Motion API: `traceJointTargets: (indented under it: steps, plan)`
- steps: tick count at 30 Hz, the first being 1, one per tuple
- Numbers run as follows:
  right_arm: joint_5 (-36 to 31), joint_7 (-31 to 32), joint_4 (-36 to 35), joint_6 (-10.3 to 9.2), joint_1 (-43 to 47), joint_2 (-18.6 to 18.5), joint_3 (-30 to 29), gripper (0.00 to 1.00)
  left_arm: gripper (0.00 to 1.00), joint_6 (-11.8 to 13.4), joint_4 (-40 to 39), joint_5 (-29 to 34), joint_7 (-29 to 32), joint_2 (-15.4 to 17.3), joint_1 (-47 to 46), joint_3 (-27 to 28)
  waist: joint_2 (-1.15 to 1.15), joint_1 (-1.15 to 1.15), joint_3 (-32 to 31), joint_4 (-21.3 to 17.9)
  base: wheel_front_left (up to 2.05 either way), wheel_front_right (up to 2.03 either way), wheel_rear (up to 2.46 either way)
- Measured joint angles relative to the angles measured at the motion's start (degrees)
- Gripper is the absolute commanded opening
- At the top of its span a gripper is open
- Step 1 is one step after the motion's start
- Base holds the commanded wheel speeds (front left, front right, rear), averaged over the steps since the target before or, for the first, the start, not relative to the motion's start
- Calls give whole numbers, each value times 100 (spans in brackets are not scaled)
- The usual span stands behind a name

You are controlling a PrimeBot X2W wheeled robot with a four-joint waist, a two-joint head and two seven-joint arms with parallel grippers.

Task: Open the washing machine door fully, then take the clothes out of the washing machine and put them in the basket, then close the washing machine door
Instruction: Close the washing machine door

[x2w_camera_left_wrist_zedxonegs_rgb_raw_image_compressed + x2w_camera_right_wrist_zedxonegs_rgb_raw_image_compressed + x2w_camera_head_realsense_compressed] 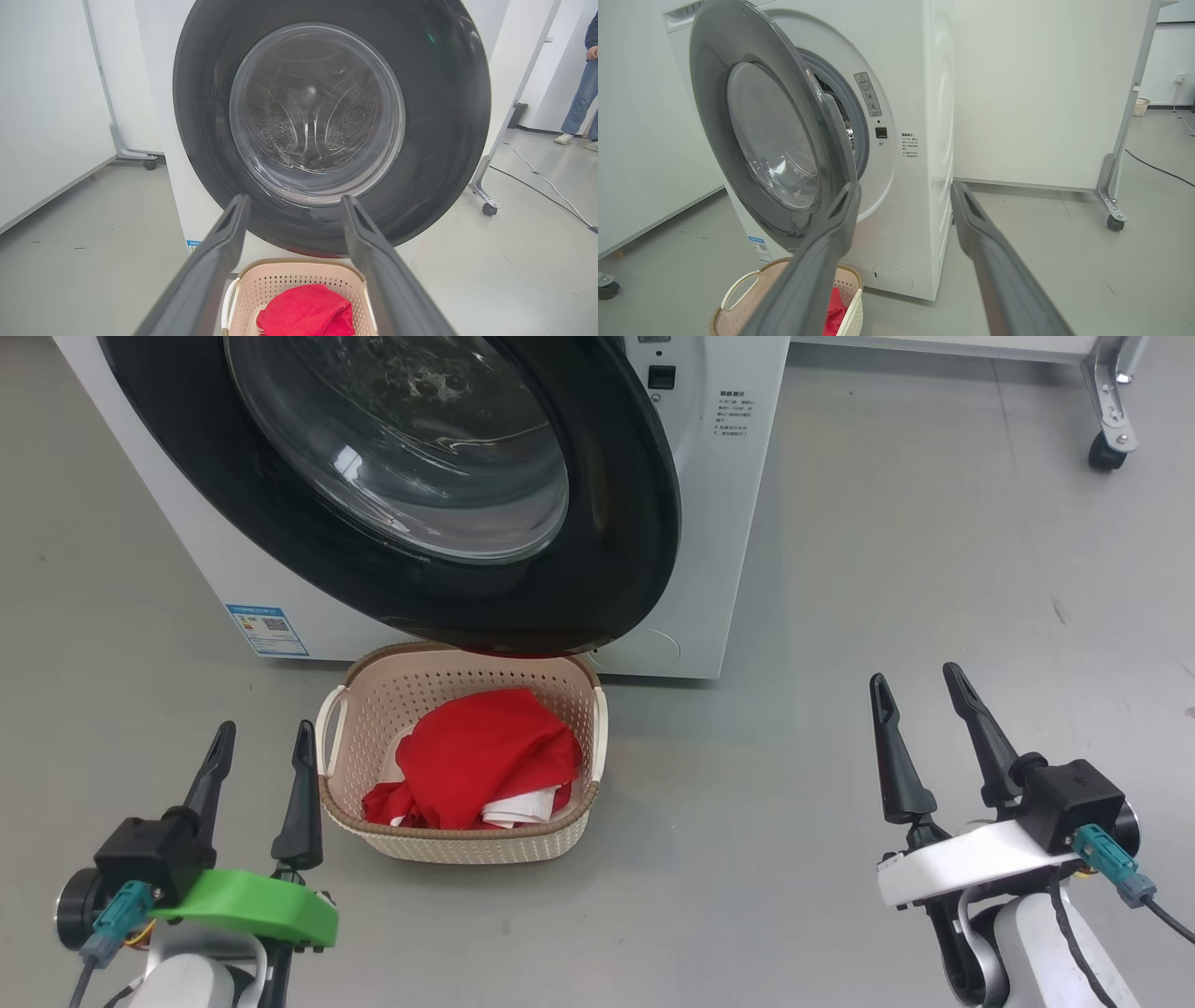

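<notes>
We see the washing machine door (597, 523) ajar, its black rim overhanging the 12 o'clock edge of the basket (457, 847). The red clothes (485, 747) lie inside the basket. Our left end effector (266, 728), at the basket's 9 o'clock, and right end effector (915, 674), well apart at 3 o'clock, are both released and empty. We judge that a push on the glossy rim could slip and leave the door unlatched. The door's catch is hidden, and so is the lowest part of the drum (280, 135).
</notes>
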Motion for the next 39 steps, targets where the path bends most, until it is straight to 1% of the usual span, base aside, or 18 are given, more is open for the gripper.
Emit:
traceJointTargets:
  steps: [10,27,31,32,33,39]
  plan:
    - [-3,0,-2,4,0,5,-10,100,100,-92,-10,214,0,-86,116,74,0,0,-1,-6,0,0,0]
    - [-52,0,-1,11,1,14,-14,100,100,-199,-11,368,0,-238,149,193,0,0,-9,21,0,0,0]
    - [-52,0,2,52,1,18,-12,100,100,-237,-10,460,0,-274,182,233,0,0,1,21,0,0,0]
    - [-52,0,10,52,1,18,-2,49,100,-248,-10,470,0,-281,183,242,0,0,4,21,0,0,0]
    - [-53,0,13,52,1,18,15,0,100,-250,-10,476,0,-291,183,248,0,0,7,20,0,0,0]
    - [-159,0,-12,59,-3,-20,227,0,100,-303,-41,527,-1,-359,185,247,0,0,85,33,0,0,0]
